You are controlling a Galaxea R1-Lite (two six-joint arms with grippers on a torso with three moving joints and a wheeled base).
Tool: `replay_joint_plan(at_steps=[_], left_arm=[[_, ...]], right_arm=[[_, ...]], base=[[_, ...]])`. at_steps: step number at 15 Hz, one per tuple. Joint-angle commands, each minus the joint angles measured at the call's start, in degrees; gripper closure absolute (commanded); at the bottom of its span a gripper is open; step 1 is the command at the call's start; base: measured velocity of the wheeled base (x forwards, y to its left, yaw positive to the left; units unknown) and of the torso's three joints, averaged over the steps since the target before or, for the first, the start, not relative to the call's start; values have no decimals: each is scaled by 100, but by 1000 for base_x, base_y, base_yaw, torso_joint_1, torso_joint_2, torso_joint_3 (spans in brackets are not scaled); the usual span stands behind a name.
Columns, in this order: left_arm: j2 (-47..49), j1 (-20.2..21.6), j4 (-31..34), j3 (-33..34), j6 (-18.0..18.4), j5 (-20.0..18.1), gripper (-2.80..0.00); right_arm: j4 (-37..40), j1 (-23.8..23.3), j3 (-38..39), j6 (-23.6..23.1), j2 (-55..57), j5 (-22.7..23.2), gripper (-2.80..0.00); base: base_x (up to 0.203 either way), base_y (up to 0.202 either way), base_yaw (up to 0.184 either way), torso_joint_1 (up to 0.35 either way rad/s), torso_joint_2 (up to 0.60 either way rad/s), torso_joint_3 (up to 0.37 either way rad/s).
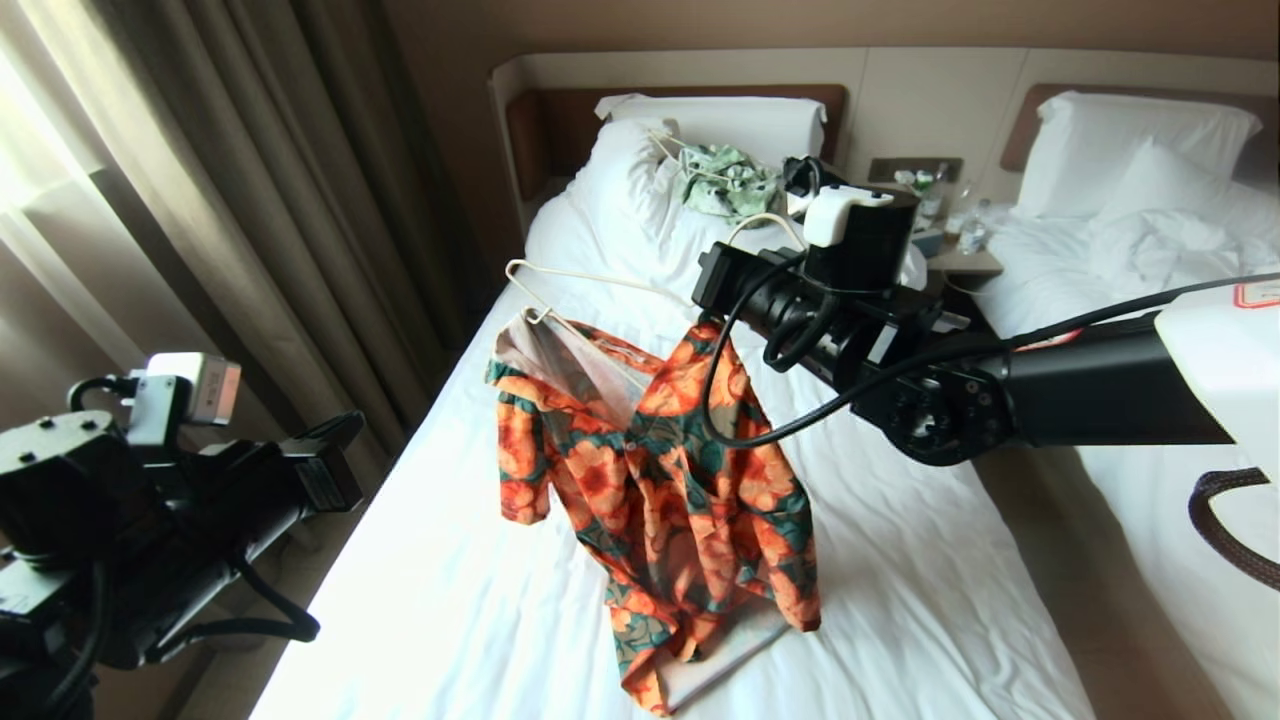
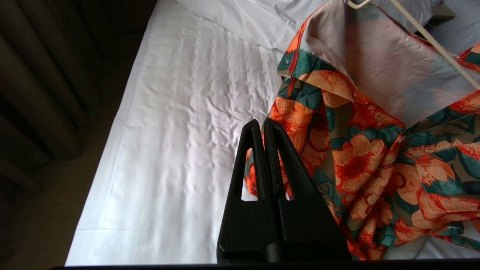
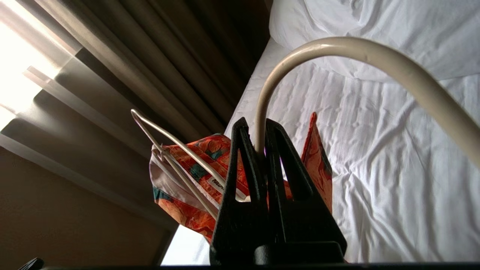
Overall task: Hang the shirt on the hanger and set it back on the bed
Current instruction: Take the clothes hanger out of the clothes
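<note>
- Shirt (image 1: 660, 470) hangs from the hanger (image 1: 585, 278) above the bed (image 1: 900, 560), its hem trailing onto the sheet; only the shoulder near the hanger's hook appears properly seated, while the other wire end juts bare past the fabric toward the curtain.
- Right gripper (image 3: 261, 150) is clenched on the hanger's neck just below the curved hook, carrying everything.
- Left gripper (image 2: 263, 129) is clamped with nothing in it, just beside the drooping sleeve on the curtain side.
- Hanger's long axis runs from the right gripper out toward that bare end, so the left arm looks nearer for drawing the loose shoulder over it.
</note>
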Motion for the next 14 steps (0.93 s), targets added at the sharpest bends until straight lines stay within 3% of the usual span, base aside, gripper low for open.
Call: replay_joint_plan(at_steps=[1, 5, 7, 9, 11, 12, 14], left_arm=[[4, -19, -35, -25, 3, 1, 0], [25, -270, 45, -195, 43, 51, 0], [100, -883, 338, -447, 75, 501, 0], [416, -1587, 558, -866, 399, 1007, 0], [910, -1896, 605, -1200, 598, 1140, 0], [1162, -1963, 590, -1292, 632, 1153, -280], [1597, -2035, 386, -1391, 738, 1133, -280]], right_arm=[[-19, 36, 159, 11, -287, 1, 0], [26, 37, 319, -343, -322, 19, 0], [179, 37, 318, -707, -331, 103, 0], [301, 37, 301, -1025, -443, 512, 0], [409, 21, 203, -1252, -490, 607, 0], [521, -12, 115, -1261, -502, 615, 0], [686, -107, 55, -1261, -592, 676, 0]], base=[[0, 0, 0, 0, 0, 0], [0, 0, 0, 0, 0, 0], [0, 0, 0, 0, 0, 0], [0, 0, 0, 0, 0, 0], [0, 0, 0, 0, 0, 0], [0, 0, 0, 0, 0, 0], [0, 0, 0, 0, 0, 0]])
